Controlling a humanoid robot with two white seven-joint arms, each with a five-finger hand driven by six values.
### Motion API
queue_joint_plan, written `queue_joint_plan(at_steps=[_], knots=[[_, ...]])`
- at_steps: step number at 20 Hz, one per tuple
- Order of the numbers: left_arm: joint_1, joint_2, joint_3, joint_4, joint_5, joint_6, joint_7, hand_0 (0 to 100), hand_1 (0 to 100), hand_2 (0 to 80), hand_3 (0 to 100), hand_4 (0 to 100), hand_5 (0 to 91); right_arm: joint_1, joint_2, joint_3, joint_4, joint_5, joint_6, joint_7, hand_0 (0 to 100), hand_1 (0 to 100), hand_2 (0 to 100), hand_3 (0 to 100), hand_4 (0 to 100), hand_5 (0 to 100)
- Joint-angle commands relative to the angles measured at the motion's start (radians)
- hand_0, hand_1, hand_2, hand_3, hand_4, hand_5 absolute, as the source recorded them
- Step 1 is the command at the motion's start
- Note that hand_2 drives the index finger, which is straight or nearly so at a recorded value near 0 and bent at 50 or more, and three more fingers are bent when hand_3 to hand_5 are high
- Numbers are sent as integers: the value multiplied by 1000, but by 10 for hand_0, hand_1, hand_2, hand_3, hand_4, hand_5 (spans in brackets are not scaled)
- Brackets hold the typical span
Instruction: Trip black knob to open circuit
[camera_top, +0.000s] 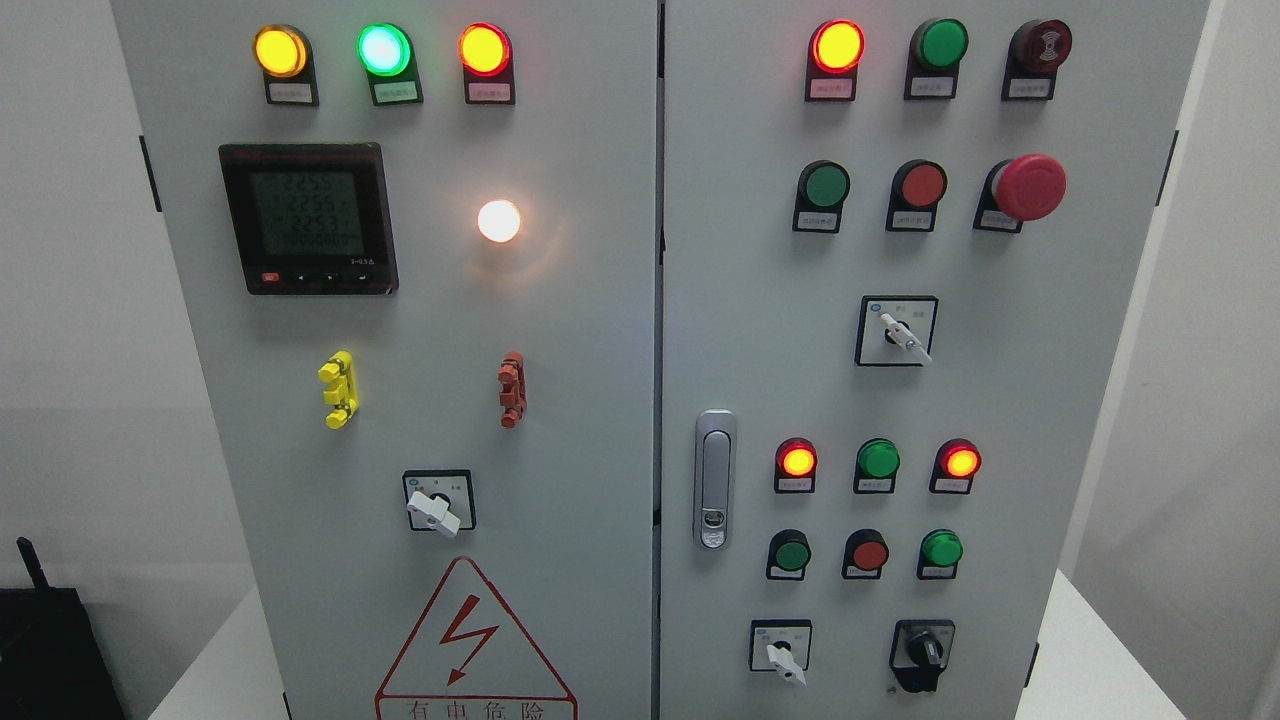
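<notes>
Grey two-door cabinet (560, 330) against white wall. Black knob (922, 652) low on right door, beside a white selector (783, 655). Likely rigid, stiff detent (pinch its raised bar). Neither hand in view; state unknown.

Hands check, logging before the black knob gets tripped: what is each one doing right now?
Left hand: not in view.
Right hand: not in view.

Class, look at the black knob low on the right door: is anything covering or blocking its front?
Nothing visible blocks the black knob; its front is bare on the right door. Neither robot hand is in view.
</notes>
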Motion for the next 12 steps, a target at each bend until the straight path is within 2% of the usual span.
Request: queue_joint_plan(at_steps=[1, 12], knots=[[-2, -2, 1, 0, 2, -2, 0, 120, 389, 0, 0, 0, 0, 19, 4, -5, -100, -1, 22, 0, 0, 105, 30, 1000, 963, 946], [-2, -2, 1, 0, 2, -2, 0, 120, 389, 0, 0, 0, 0, 52, 2, -3, -330, -6, 123, 9, 0, 106, 33, 1000, 968, 948]])
